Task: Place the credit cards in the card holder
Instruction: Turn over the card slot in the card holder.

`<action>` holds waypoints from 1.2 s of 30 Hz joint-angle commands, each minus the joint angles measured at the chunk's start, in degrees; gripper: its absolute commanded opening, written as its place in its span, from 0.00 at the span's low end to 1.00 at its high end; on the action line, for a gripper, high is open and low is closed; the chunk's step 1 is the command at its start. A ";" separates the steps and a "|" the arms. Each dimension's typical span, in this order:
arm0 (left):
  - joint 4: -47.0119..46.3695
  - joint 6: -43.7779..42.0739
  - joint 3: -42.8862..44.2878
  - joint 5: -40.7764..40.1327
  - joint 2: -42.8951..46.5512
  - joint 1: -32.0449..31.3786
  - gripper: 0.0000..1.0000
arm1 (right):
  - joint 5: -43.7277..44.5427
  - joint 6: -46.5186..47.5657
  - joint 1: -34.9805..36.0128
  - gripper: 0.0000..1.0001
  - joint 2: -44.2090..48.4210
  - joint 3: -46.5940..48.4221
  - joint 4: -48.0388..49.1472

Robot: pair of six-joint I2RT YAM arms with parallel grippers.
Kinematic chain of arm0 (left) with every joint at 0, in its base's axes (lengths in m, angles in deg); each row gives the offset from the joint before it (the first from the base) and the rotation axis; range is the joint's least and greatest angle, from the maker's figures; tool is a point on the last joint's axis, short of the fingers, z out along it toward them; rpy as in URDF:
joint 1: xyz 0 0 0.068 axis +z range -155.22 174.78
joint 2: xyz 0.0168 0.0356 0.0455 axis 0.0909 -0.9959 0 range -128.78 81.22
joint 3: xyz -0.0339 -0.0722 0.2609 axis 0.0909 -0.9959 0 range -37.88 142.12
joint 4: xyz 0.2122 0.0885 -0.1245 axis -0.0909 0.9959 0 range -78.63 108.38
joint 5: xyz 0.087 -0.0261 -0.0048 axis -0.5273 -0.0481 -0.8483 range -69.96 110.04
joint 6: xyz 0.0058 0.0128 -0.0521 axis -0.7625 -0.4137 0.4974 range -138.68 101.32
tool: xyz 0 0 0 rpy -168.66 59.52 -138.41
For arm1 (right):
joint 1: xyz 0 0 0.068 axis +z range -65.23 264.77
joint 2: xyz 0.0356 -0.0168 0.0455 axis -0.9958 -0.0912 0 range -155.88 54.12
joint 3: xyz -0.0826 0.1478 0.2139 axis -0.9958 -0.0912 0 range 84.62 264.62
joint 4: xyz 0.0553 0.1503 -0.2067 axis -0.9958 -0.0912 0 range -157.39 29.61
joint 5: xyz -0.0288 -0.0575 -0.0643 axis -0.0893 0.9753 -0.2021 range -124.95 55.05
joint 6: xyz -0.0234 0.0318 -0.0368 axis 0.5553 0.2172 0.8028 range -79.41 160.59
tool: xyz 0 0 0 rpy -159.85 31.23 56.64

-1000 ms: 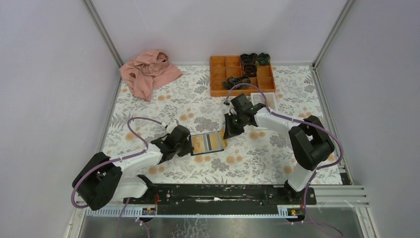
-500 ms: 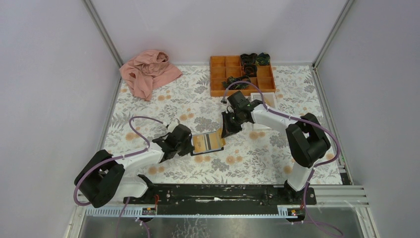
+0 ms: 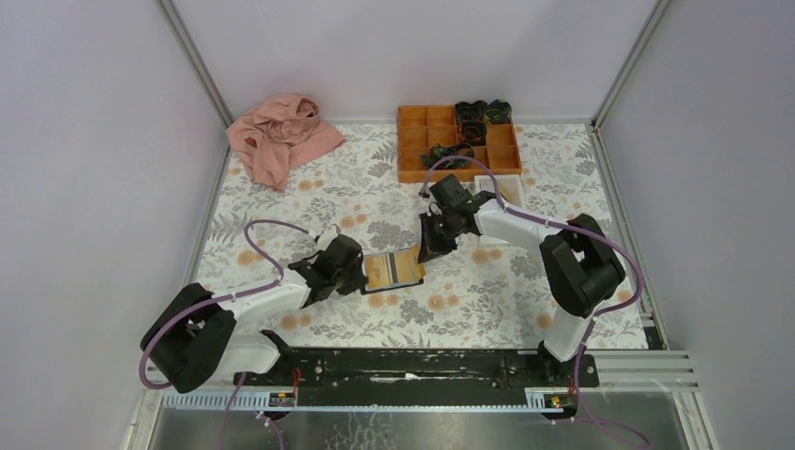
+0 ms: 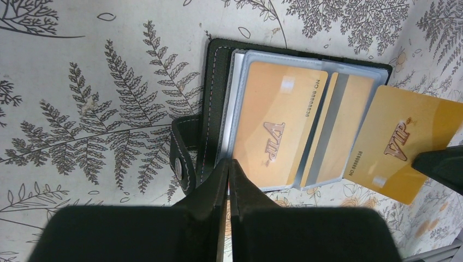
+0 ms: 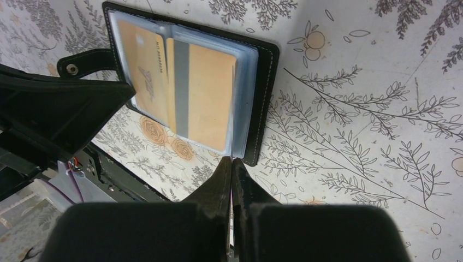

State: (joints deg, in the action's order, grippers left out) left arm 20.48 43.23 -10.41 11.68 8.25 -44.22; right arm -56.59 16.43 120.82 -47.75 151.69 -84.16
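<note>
- Table [image 3: 309, 202], floral cover, carries the lot.
- Pink cloth [image 3: 281, 139] bunched in the far-L corner. Orange tray [image 3: 410, 174] at the far edge, dark bits in some compartments.
- Card holder [image 4: 216, 87] lies open & flat, mid-table toward the near side, btwn the two end effectors. Its snap strap [image 4: 180, 155] pokes out beside the L one.
- L end effector [image 4: 228, 169]: fingers pressed together, nipping the holder's edge at the clear pocket leaves.
- R end effector [image 5: 231, 164]: fingers tight together, pinching the loose card [image 4: 404, 142]. It's gold w/ "VIP" on it and tilted. One long edge meets the holder's side opposite the strap; can't tell if it's inside a pocket.
- Pocketed cards [image 4: 273, 131]: two orange-gold ones under the clear sleeves, side by side, one showing "VIP", the other a grey stripe.
</note>
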 commanded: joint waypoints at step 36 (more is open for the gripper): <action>5.37 -2.19 1.07 -0.42 -0.16 -0.11 0.02 | 3.88 -10.22 0.80 0.00 6.14 -14.48 16.04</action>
State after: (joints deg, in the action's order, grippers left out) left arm 21.81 42.16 -9.91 11.72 8.30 -44.22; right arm -58.04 6.13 121.00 -44.23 138.33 -67.29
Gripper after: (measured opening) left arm 0.031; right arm 0.014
